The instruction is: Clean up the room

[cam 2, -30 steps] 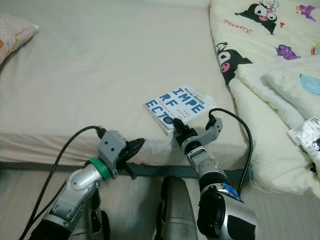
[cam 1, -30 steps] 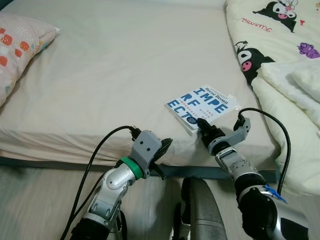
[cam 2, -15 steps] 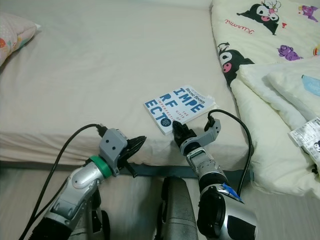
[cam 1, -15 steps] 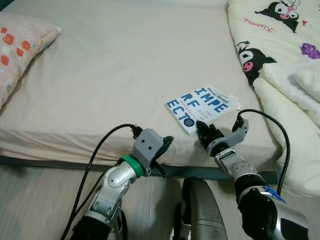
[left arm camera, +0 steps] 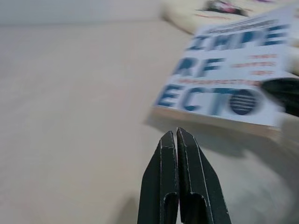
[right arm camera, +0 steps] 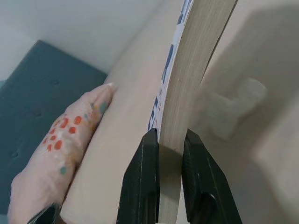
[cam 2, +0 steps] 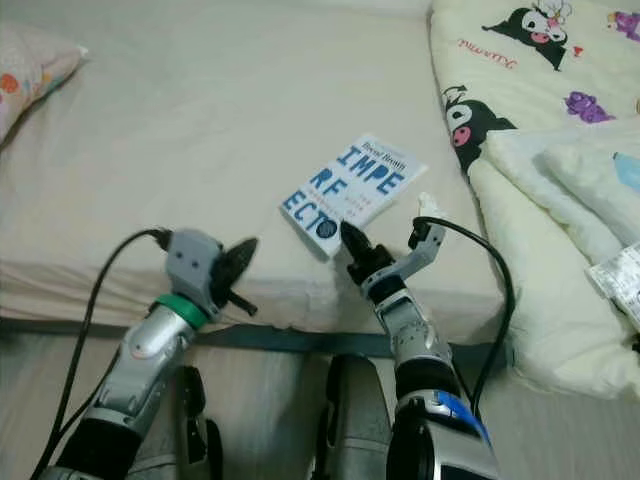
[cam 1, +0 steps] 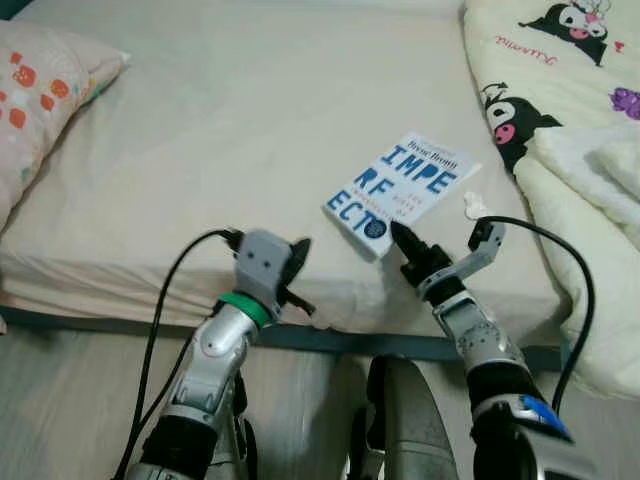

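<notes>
Right hand (cam 1: 398,237): at near corner of book (cam 1: 400,189), fingers (right arm camera: 150,154) clamped on its page edge, one each side. Book: white cover, blue lettering, held up off bed (cam 1: 230,130) near front edge, beside cartoon-print quilt (cam 1: 560,70). Left hand (cam 1: 298,258): fingers pressed together, gripping nothing, over bed edge, just left of book, apart from it. Patterned pillow (cam 1: 40,95): far left on bed.
</notes>
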Tool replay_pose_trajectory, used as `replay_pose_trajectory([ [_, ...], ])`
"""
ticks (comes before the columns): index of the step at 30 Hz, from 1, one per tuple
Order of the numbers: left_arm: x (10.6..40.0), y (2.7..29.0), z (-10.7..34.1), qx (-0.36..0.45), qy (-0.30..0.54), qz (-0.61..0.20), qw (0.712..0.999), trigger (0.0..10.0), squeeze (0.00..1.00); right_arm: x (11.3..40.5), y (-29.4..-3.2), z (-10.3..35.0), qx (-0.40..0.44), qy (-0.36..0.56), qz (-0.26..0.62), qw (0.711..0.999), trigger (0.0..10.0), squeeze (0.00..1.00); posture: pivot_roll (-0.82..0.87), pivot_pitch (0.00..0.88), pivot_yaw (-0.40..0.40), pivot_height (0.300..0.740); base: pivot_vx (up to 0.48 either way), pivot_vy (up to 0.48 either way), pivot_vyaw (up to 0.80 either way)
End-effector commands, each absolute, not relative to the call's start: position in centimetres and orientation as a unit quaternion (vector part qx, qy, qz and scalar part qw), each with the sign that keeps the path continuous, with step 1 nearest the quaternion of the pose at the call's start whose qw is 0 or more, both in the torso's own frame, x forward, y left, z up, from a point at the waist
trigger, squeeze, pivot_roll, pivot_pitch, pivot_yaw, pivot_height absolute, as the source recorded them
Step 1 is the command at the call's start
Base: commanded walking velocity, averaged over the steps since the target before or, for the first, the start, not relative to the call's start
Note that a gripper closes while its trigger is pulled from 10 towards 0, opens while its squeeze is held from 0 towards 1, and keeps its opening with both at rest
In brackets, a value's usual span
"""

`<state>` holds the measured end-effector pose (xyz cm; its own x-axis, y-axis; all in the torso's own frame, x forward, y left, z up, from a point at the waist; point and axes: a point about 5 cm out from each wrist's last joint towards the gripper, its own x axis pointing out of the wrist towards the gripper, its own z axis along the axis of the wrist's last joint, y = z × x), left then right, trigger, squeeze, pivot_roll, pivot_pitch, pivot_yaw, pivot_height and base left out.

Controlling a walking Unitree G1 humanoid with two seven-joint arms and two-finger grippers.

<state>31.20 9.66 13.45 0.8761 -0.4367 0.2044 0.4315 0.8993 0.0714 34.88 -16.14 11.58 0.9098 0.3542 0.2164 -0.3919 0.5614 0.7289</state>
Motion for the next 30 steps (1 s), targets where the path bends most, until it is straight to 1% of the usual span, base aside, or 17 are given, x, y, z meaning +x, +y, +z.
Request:
replay_pose_trajectory([
  [1,31.1,10.0,12.7,-0.003,-0.092,-0.213,0.973,10.0,0.00,34.6,-16.2,12.1,0.415,-0.038,0.231,0.879,0.0,0.00,0.01,0.180,0.017,0.595,0.000,0.000,0.00],
  [4,31.8,10.7,12.8,-0.068,-0.081,-0.186,0.977,10.0,0.00,33.6,-15.3,12.3,0.386,-0.025,0.295,0.874,0.0,0.00,0.00,0.176,0.021,0.595,0.000,0.000,0.00],
  [7,31.9,10.8,12.7,-0.091,-0.073,-0.184,0.976,10.0,0.00,33.0,-15.1,12.1,0.374,-0.013,0.319,0.871,0.0,0.00,0.00,0.172,0.022,0.595,0.000,0.000,0.00],
  [10,32.1,11.0,12.6,-0.118,-0.065,-0.183,0.974,10.0,0.00,32.3,-15.2,11.7,0.367,-0.001,0.332,0.869,0.0,0.00,0.00,0.172,0.022,0.595,0.000,0.000,0.00],
  [11,32.6,11.3,12.7,-0.153,-0.057,-0.188,0.968,10.0,0.00,31.7,-15.3,11.3,0.361,0.013,0.341,0.868,0.0,0.00,0.00,0.173,0.021,0.595,0.000,0.000,0.00],
  [12,32.8,11.3,12.7,-0.164,-0.054,-0.191,0.966,10.0,0.00,31.5,-15.4,11.2,0.359,0.017,0.343,0.868,0.0,0.00,0.00,0.173,0.020,0.595,0.000,0.000,0.00],
  [14,32.8,11.4,12.7,-0.171,-0.053,-0.193,0.965,10.0,0.00,31.3,-15.4,11.1,0.358,0.020,0.344,0.868,0.0,0.00,0.00,0.173,0.020,0.595,0.000,0.000,0.00],
  [17,33.9,12.0,13.0,-0.214,-0.043,-0.217,0.951,10.0,0.00,31.1,-15.7,10.8,0.351,0.028,0.341,0.871,0.0,0.00,0.00,0.175,0.018,0.595,0.000,0.000,0.00],
  [18,33.9,12.0,13.0,-0.214,-0.043,-0.217,0.951,10.0,0.00,31.1,-15.7,10.8,0.351,0.028,0.341,0.871,0.0,0.00,0.00,0.175,0.018,0.595,0.000,0.000,0.00],
  [19,34.2,12.3,13.0,-0.223,-0.042,-0.230,0.946,10.0,1.00,31.1,-15.7,10.9,0.352,0.028,0.342,0.871,0.0,0.00,0.00,0.176,0.015,0.595,0.000,0.000,0.00],
  [21,34.2,12.3,13.0,-0.223,-0.042,-0.230,0.946,10.0,1.00,31.1,-15.7,10.9,0.352,0.028,0.342,0.871,0.0,0.00,0.00,0.176,0.015,0.595,0.000,0.000,0.00],
  [23,34.9,12.7,12.7,-0.246,-0.017,-0.272,0.930,10.0,1.00,31.0,-15.6,11.2,0.353,0.029,0.351,0.867,0.0,0.00,0.00,0.178,0.012,0.595,0.000,0.000,0.00],
  [25,34.9,12.7,12.7,-0.246,-0.017,-0.272,0.930,10.0,1.00,31.0,-15.6,11.2,0.353,0.029,0.351,0.867,0.0,0.00,0.00,0.178,0.012,0.595,0.000,0.000,0.00],
  [26,35.1,12.9,12.3,-0.256,0.002,-0.290,0.922,10.0,1.00,30.9,-15.5,11.4,0.355,0.029,0.359,0.863,0.0,0.00,0.00,0.180,0.012,0.595,0.000,0.000,0.00],
  [27,35.1,12.9,12.3,-0.256,0.002,-0.290,0.922,10.0,1.00,30.9,-15.5,11.4,0.355,0.029,0.359,0.863,0.0,0.00,0.00,0.180,0.012,0.595,0.000,0.000,0.00],
  [29,35.4,12.9,11.2,-0.284,0.051,-0.315,0.904,10.0,1.00,30.5,-15.1,11.9,0.363,0.026,0.384,0.849,0.0,0.00,-0.01,0.183,0.013,0.595,0.000,0.000,0.00],
  [30,35.4,12.9,11.2,-0.284,0.051,-0.315,0.904,10.0,1.00,30.5,-15.1,11.9,0.363,0.026,0.384,0.849,0.0,0.00,-0.01,0.183,0.013,0.595,0.000,0.000,0.00],
])
